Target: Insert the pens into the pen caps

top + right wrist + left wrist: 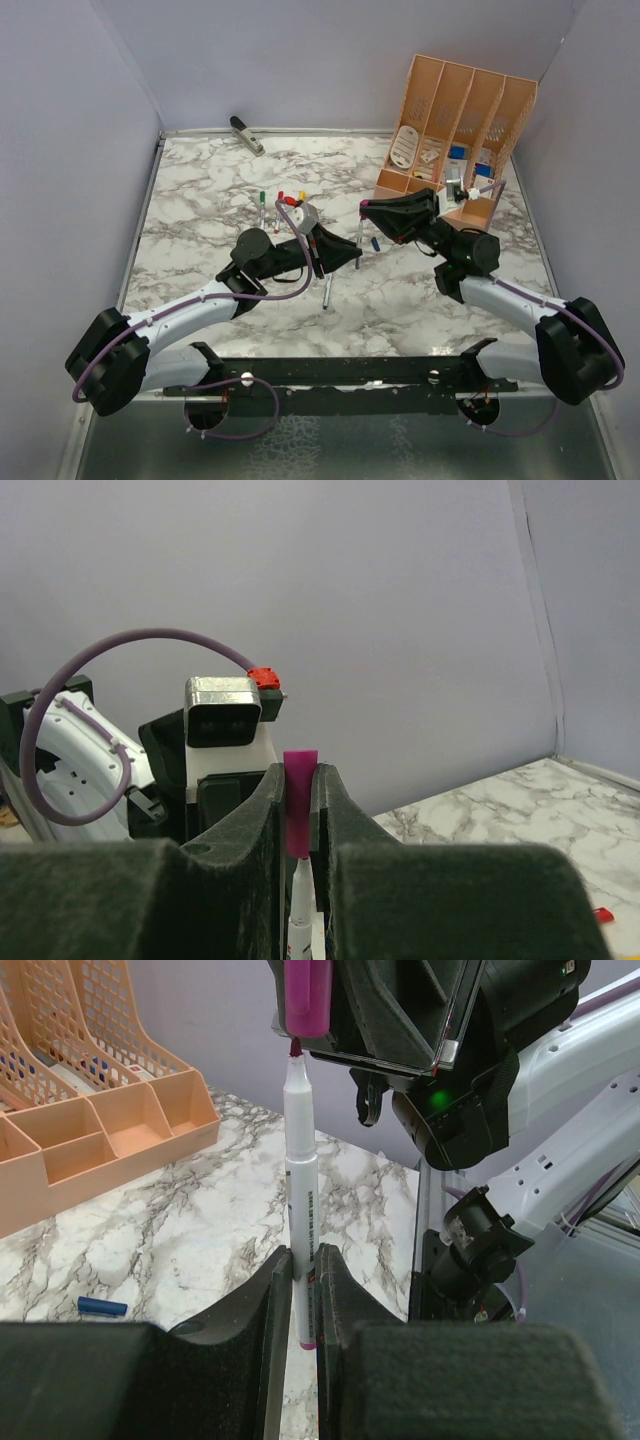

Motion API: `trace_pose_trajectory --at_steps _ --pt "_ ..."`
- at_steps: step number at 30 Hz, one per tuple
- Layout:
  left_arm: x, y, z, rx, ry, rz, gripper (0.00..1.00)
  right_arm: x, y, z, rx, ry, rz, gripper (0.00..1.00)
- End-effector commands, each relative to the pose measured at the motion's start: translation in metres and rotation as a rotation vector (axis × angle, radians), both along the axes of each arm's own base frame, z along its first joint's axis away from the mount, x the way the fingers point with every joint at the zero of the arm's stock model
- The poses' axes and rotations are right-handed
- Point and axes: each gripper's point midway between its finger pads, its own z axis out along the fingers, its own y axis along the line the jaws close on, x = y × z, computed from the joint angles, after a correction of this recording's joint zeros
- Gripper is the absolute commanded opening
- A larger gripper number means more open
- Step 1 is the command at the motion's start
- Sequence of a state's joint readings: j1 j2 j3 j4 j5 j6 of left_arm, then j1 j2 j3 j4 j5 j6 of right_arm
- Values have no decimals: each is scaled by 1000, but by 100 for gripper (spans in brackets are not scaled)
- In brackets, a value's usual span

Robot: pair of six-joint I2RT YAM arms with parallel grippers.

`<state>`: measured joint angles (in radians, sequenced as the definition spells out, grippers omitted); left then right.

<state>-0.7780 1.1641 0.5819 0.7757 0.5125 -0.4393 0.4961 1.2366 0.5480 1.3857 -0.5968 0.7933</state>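
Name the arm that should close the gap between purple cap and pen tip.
Right, probably: the right claw holds the purple cap in line with the pen, almost touching its tip, so a short push would seat it. The left claw clamps the pen's barrel as anchor.

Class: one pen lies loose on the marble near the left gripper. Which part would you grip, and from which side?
Probably mid-barrel on the pen, from above, jaws closing across its thin width: it lies flat on the table, so only top and long sides are free.
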Motion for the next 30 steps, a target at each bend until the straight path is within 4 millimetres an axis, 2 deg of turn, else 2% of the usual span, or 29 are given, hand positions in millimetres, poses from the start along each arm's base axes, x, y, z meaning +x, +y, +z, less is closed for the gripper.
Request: trace_pose_trajectory --at_steps 1,12,22,30 --pt "-4 -2 9 -17 -28 -28 0 -5 0 5 24 -26 18 2" --pt "1 1 11 -23 -29 2 0 -4 2 0 16 -7 29 2" --pt "10 1 13 -30 -20 50 0 -11 8 -9 1 23 69 2" --pt "10 3 23 -45 -49 56 0 -13 10 -19 -10 44 69 2"
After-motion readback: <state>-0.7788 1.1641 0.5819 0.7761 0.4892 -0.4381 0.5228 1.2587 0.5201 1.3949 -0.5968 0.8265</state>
